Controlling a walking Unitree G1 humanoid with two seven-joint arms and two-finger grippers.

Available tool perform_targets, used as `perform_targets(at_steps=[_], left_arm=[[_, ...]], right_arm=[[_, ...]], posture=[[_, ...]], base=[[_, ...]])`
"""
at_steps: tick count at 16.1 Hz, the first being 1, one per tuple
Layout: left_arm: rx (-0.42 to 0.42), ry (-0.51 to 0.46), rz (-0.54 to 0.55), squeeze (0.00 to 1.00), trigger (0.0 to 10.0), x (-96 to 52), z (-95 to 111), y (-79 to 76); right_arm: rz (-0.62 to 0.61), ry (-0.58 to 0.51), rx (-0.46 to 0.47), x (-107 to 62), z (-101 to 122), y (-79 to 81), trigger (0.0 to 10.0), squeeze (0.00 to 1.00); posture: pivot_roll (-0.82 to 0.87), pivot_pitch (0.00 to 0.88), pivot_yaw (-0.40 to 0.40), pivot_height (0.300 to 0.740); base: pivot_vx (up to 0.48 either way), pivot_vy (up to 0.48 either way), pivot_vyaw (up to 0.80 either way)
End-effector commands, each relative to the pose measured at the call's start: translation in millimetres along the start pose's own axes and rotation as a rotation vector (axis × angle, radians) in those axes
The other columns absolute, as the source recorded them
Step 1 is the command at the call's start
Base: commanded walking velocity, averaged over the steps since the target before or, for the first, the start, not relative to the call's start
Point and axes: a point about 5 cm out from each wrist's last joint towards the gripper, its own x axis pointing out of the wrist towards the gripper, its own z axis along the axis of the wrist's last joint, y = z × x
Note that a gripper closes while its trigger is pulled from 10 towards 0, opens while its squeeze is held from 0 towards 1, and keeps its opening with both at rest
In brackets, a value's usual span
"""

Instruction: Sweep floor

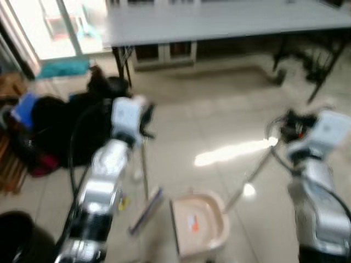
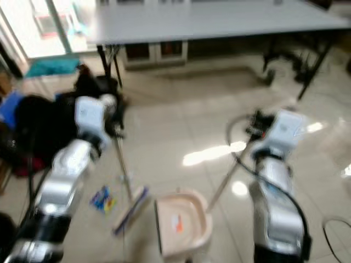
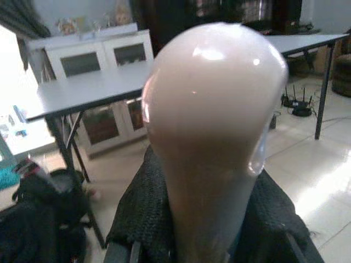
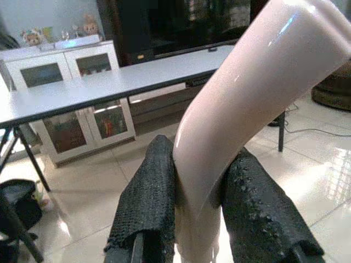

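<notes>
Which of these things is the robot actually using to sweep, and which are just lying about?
In use:
broom, handle gripped by left gripper
dustpan, handle gripped by right gripper

Lying about:
grey table
black bags
colourful wrapper on the floor
teal mat

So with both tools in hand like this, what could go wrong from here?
The left gripper clamps the broom handle right at its rounded knob, so it might slip out during a stroke. The wrapper lies on the far side of the broom head from the dustpan, so a sweep could miss it. Bags near the left arm could snag the broom.
</notes>
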Motion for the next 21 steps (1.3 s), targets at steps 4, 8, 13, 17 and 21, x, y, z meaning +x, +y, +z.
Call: perform_targets(at_steps=[4,8,13,17,21], left_arm=[[0.027,-0.037,-0.005,0.00,10.0,-0.2,8.0,3.3],[0.031,-0.040,-0.004,0.00,10.0,-1.7,8.0,5.0],[0.035,-0.040,-0.012,0.00,10.0,0.0,7.7,5.0],[0.025,-0.036,-0.026,0.00,10.0,3.8,6.5,0.1],[0.019,-0.036,0.017,0.00,10.0,6.0,5.8,3.6]], right_arm=[[0.008,-0.014,-0.001,-3.5,3.9,3.0,10.0,0.00],[0.011,-0.013,-0.009,-2.5,3.3,2.7,10.0,0.00],[0.014,-0.025,-0.010,-0.3,5.5,4.4,10.0,0.00],[-0.012,-0.030,-0.005,-1.8,5.2,1.5,10.0,0.00],[-0.023,-0.039,-0.024,1.0,5.8,0.6,10.0,0.00]], posture=[[-0.08,0.098,0.018,0.740],[-0.08,0.080,0.013,0.740],[-0.08,0.075,0.021,0.740],[-0.09,0.078,0.044,0.740],[-0.09,0.087,0.039,0.740]], base=[[0.381,0.000,0.00],[0.380,0.000,0.00],[0.381,0.000,0.00],[0.376,0.000,0.00],[0.092,0.000,0.00]])
